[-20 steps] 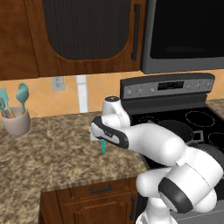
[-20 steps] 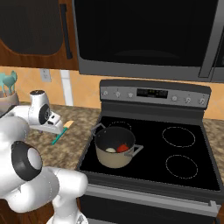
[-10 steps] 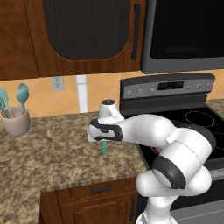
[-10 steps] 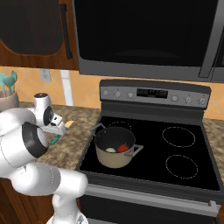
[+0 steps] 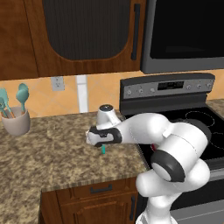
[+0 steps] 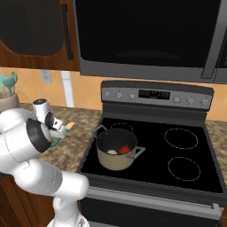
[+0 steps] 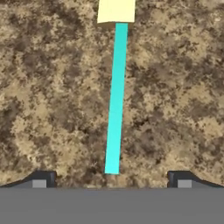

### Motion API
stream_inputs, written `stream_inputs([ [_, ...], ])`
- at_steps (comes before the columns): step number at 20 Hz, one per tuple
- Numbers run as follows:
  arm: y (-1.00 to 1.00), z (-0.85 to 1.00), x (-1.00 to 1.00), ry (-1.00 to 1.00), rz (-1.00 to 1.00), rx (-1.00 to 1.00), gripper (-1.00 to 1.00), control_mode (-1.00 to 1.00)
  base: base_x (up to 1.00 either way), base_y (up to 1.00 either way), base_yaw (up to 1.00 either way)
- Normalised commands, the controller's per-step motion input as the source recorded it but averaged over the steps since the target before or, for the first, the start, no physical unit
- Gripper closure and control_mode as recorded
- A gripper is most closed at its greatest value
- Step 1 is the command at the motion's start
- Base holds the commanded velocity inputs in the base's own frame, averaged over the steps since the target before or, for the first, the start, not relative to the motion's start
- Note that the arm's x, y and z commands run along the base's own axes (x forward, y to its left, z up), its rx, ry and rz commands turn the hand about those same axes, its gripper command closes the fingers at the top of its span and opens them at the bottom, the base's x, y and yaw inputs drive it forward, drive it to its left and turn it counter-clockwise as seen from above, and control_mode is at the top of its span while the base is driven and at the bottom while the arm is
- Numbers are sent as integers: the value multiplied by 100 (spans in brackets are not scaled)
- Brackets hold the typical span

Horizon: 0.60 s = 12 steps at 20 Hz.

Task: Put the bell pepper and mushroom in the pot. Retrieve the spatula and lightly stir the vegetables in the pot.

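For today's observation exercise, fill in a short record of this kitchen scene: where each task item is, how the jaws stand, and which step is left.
bell pepper: inside the pot, red
mushroom: inside the pot, beside the pepper
pot: on the stove's front left burner
stove: black top, right of the counter
spatula: flat on the granite counter, teal handle, tan blade, untouched
gripper: above the spatula's handle end; jaws open, one on each side of it
step left: pick up spatula, stir

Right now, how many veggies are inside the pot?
2. The glossy red bell pepper lies beside the small pale mushroom on the bottom of the round beige pot. The near wall could hide more.
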Motion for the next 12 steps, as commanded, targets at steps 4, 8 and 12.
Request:
stream_inputs([
  [4,0,-16,4,-4,0,0,-100,-100,0,0,0],
  [8,0,-11,14,1,0,0,-100,-100,0,0,0],
  [12,1,-14,12,1,0,0,-100,-100,0,0,0],
])
